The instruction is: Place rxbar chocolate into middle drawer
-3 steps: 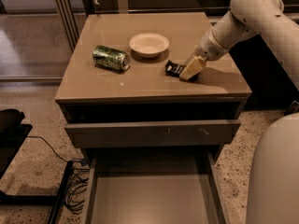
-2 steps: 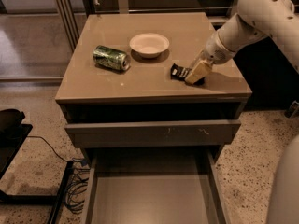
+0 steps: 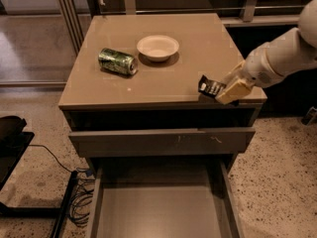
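Your cabinet [image 3: 198, 43] fills the centre of the frame and sits where it did a second ago. The middle drawer [image 3: 158, 212] at the bottom centre is pulled out as before, its floor bare. The scuffed drawer front [image 3: 163, 142] above it juts out only a little.

What has moved is your arm [image 3: 282, 56], reaching in from the right edge. It has swung down and to the right in the frame, away from the middle of the top and toward its front right corner. The gripper [image 3: 229, 89] now hangs at that front edge, pinching the rxbar chocolate [image 3: 210, 87]. The bar sticks out to the left of the fingers, tilted, and looks to be off the surface or barely touching it.

So the pick looks done and the carry has begun. You likely still have to clear the front lip, drop past the scuffed front, and come in over the open drawer.

The green can [image 3: 117, 61] and the white bowl [image 3: 157, 47] have not shifted.
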Action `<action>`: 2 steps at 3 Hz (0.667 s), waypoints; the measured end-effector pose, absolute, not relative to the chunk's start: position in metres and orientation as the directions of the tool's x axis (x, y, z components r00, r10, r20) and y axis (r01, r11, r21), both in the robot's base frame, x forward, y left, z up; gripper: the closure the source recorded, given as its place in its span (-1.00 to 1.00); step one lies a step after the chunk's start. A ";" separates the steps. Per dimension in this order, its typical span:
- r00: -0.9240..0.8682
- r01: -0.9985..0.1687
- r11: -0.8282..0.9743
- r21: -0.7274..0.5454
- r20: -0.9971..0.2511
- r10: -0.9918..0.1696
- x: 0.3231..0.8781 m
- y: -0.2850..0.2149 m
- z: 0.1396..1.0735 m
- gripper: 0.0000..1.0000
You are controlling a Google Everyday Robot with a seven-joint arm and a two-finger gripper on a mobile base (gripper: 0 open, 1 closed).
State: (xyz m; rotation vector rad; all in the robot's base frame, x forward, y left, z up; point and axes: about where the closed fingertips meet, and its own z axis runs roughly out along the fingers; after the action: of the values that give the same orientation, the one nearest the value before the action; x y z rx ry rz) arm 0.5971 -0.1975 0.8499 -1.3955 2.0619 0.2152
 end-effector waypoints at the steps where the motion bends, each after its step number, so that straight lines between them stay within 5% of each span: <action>1: -0.228 -0.869 0.436 -0.234 -0.592 -0.773 0.555 -0.200 0.847 1.00; 2: -0.228 -0.874 0.430 -0.227 -0.591 -0.774 0.517 -0.190 0.822 1.00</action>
State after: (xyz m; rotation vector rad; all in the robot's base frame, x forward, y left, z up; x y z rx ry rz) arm 0.5174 -0.1903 0.8218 -1.3834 2.0425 0.1994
